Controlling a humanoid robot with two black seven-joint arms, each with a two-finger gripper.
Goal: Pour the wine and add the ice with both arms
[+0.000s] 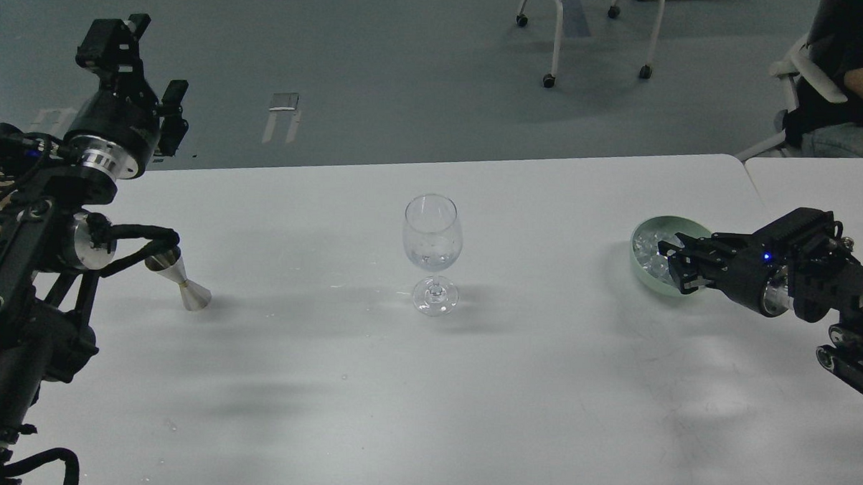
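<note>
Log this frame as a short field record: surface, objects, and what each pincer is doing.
surface: white table
centre: upright wine glass, a little clear content
left side: steel jigger standing on the table
right side: pale green bowl holding ice
left pincer: raised, open, empty
right pincer: at the bowl, over the ice; grip unclear

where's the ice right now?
Head view, right side: the small clear ice cubes sit heaped in the pale green round bowl on the white table, right of the clear stemmed wine glass, under the right gripper.
</note>
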